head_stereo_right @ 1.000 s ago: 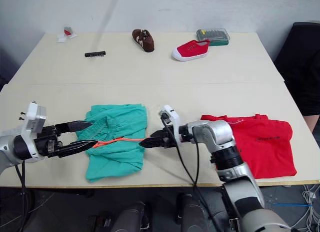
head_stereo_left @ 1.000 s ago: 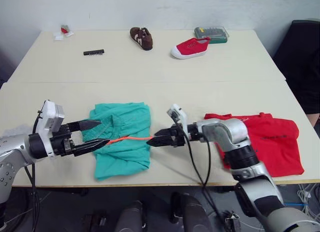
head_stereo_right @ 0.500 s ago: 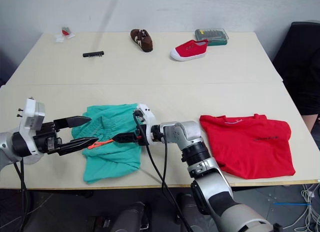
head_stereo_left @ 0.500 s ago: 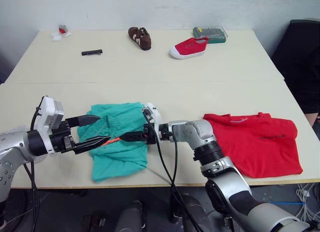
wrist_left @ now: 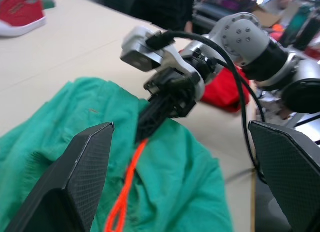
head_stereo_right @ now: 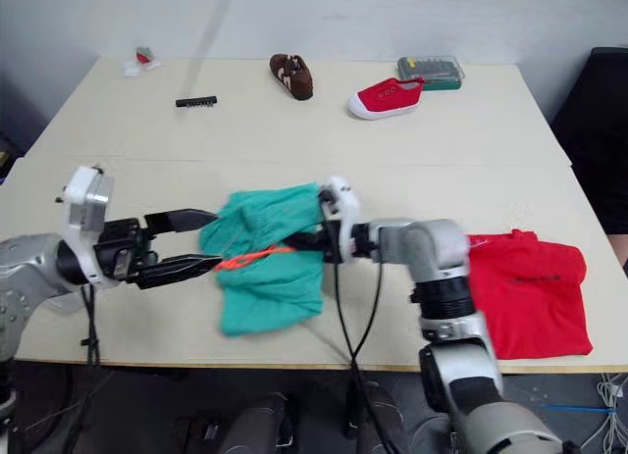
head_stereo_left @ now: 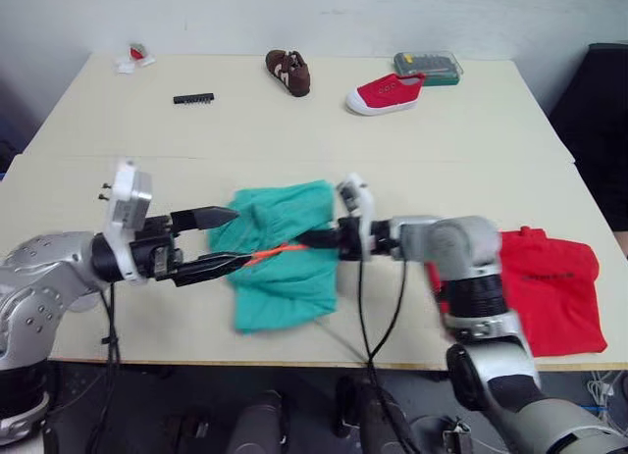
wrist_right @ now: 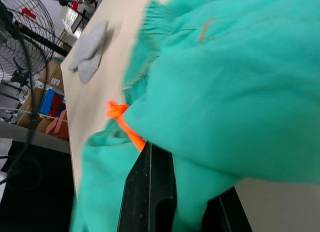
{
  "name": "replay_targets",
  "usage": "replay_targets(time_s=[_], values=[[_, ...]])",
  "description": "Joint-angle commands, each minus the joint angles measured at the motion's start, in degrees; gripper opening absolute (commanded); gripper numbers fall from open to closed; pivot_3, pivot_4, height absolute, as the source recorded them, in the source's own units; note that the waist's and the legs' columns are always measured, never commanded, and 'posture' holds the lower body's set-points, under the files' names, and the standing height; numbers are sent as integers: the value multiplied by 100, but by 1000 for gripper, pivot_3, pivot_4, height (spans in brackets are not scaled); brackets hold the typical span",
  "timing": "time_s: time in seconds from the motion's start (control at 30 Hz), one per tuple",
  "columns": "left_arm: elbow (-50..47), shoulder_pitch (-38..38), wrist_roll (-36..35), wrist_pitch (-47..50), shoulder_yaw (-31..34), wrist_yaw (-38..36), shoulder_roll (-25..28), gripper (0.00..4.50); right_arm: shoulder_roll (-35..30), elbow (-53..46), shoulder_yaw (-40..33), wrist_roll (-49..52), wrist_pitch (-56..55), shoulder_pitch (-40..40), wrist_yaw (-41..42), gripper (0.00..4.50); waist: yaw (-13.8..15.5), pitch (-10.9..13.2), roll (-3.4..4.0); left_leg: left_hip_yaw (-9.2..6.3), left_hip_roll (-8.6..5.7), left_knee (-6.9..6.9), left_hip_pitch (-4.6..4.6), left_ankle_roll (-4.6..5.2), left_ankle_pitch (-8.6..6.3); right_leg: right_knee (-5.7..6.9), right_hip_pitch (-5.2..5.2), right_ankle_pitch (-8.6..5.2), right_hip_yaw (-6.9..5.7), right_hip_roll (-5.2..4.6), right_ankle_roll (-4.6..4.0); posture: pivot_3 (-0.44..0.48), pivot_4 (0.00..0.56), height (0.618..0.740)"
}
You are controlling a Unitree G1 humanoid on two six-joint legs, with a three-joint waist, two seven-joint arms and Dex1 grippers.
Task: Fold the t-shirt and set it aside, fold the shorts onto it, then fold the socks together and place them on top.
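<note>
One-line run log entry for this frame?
step: folding shorts | right gripper: shut on shorts | left gripper: open | t-shirt: robot's right, shorts not on it

shorts (head_stereo_left: 285, 253): soft matt teal cloth, creased | cord (head_stereo_left: 267, 253): bright orange, thin woven look | t-shirt (head_stereo_left: 551, 289): matt red cloth | socks (wrist_right: 88, 50): grey knit, fuzzy | table (head_stereo_left: 294, 121): smooth pale matt top | left gripper (wrist_left: 185, 192) fingers (wrist_left: 75, 182): black, fine textured weave

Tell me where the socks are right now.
In the right wrist view, the socks lie on the table beyond the shorts' waistband, apart from the garment.
</note>
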Motion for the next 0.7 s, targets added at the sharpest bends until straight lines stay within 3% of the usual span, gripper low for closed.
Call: replay_targets(time_s=[0.03,0.23,0.37,0.5,0.7], values=[[-197,-439,-300,98,-318,-35,-192,4500,-847,-1247,-1060,774,1191,-167,12,20,21,1,2,-1,0,0,-5,1,0,-5,-1,0,-3,2,0,0,150,740],[85,-885,-39,-62,-797,-214,-446,4500,-3670,-1533,-1876,1826,1395,711,510,20,75,3,4,3,-1,5,-27,23,-11,-42,-2,0,-13,10,1,0,150,740],[367,-1098,188,-217,-990,-412,-526,4500,-5040,-1325,-2320,1761,1174,1804,1113,20,113,5,6,26,3,6,-28,30,-15,-52,-2,3,-10,14,7,0,150,740],[551,-1304,361,-333,-1138,-574,-617,4500,-5651,-871,-2496,1187,210,3073,1554,20,153,7,2,34,8,32,-27,31,-14,-65,2,9,-8,17,17,0,150,740],[706,-1501,601,-480,-1243,-672,-701,4500,-5743,512,-2370,-141,-1684,4234,1596,20,172,7,4,36,7,79,-43,54,-24,-66,3,46,7,13,34,0,150,740]])
